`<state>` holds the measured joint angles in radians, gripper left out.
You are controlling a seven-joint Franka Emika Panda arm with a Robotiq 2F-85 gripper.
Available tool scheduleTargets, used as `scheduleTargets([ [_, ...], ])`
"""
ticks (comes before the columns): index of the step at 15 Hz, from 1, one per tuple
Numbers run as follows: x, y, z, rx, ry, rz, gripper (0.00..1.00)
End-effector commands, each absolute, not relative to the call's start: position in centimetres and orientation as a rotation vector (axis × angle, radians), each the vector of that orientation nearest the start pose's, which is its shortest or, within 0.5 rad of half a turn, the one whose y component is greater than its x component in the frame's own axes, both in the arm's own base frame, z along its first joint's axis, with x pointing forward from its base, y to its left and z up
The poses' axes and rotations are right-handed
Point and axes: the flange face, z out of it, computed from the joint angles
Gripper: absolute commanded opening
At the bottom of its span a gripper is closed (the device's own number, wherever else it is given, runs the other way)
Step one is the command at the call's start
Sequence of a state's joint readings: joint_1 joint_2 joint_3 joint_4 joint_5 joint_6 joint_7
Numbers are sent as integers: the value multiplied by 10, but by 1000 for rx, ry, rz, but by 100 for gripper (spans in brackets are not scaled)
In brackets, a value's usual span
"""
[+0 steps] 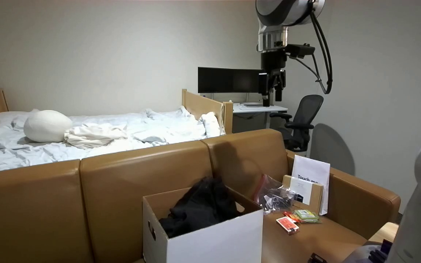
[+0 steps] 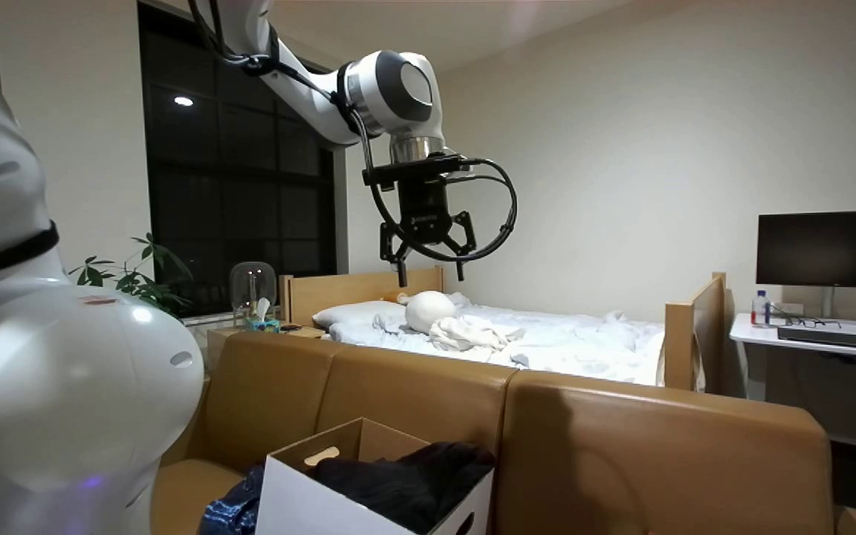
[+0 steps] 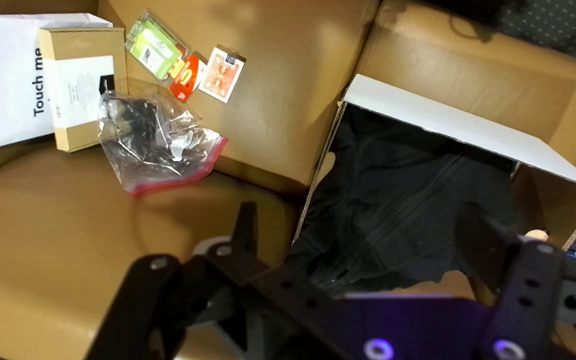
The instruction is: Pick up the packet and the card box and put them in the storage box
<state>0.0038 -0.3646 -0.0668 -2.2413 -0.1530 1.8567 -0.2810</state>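
Gripper (image 2: 432, 281) is hanging high, jaws standing wide, holding nothing, probably readying for a grasp; packet (image 3: 154, 50) and card box (image 3: 222, 75) are lying close together on the sofa (image 3: 288, 85), likely awaiting pickup; storage box (image 1: 217, 239) is gaping upward, presumably for receiving them.

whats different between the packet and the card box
Colour: the packet is mostly green, the card box red and white.
Size: the packet looks larger than the card box.
Pose: in the wrist view, the packet slants down rightward, the card box down leftward.
Both lie on the sofa seat, outside the storage box.
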Motion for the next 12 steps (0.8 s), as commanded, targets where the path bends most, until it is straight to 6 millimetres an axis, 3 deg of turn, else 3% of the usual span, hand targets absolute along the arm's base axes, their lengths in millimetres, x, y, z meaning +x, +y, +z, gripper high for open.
scheduleTargets([
  [1, 440, -42, 513, -3229, -434, 68, 100],
  [4, 446, -32, 523, -3253, -351, -20, 100],
  [8, 467, -12, 527, -3244, -243, -178, 100],
  [10, 480, -13, 523, -3237, -160, -225, 100],
  [12, 498, -28, 515, -3232, 4, -257, 100],
])
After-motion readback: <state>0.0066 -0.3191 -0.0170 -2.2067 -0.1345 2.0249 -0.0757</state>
